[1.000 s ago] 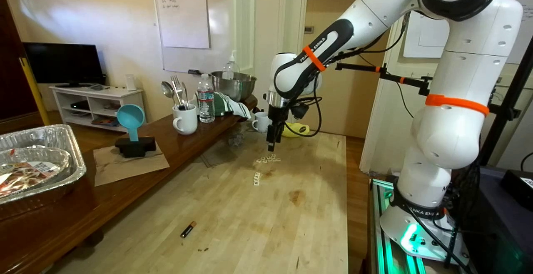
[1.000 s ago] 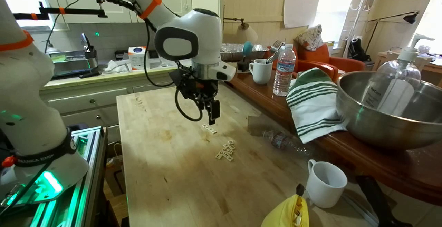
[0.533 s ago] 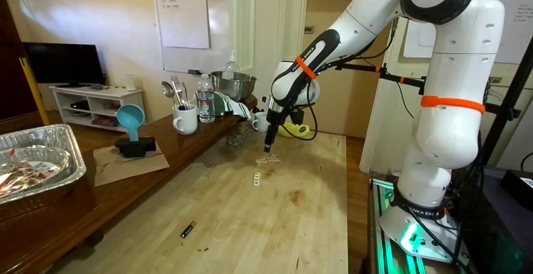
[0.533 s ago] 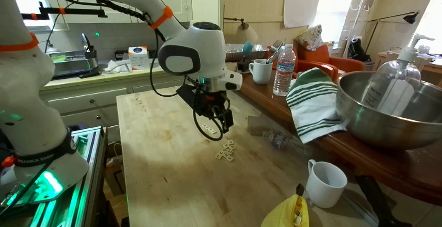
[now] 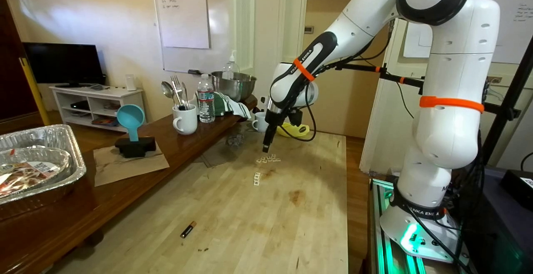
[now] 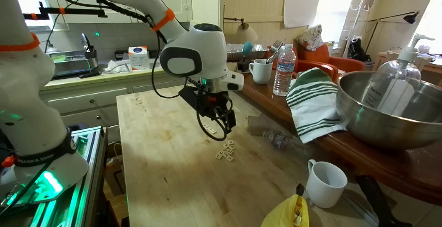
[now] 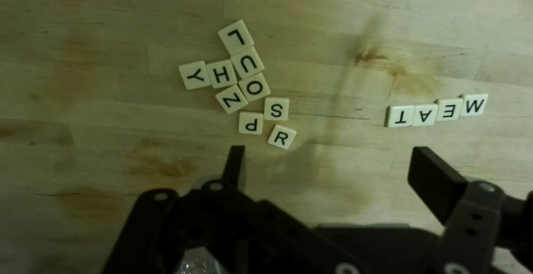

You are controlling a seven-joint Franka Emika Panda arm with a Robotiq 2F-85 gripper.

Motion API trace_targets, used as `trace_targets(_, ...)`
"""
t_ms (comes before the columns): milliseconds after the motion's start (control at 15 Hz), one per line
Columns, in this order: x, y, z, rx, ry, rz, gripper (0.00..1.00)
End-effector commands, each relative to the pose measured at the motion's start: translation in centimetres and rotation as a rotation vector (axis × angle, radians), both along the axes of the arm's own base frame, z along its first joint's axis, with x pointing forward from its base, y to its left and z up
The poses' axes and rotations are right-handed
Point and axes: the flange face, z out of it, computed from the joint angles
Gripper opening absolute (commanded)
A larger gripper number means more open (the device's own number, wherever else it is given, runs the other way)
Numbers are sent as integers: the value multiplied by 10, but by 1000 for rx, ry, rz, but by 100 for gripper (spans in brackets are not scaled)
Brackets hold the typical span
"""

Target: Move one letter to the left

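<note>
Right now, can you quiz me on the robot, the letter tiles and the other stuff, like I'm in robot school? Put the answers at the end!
1. Pick one: turned right way up, what does the row of letter tiles at the wrist view's right spell? (a) FISH (b) MEAT (c) BREAD
2. True or false: the gripper is open.
3. In an exterior view, what stands in the white mug beside the water bottle?

Key:
1. (b) MEAT.
2. True: its fingers are spread apart, holding nothing.
3. Cutlery.
</note>
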Motion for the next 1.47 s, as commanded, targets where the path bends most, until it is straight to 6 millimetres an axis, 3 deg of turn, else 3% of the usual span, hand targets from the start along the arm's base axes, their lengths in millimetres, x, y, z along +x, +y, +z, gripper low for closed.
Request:
trace_targets(0, 6, -4, -12, -40, -39, -4, 74)
trace_targets(600, 10, -13, -47, -67, -39, -17, 4)
trace_targets(733, 9, -15, -53, -71, -27, -14, 0)
trace_targets(1400, 14, -14, -69, -75, -8, 12, 0)
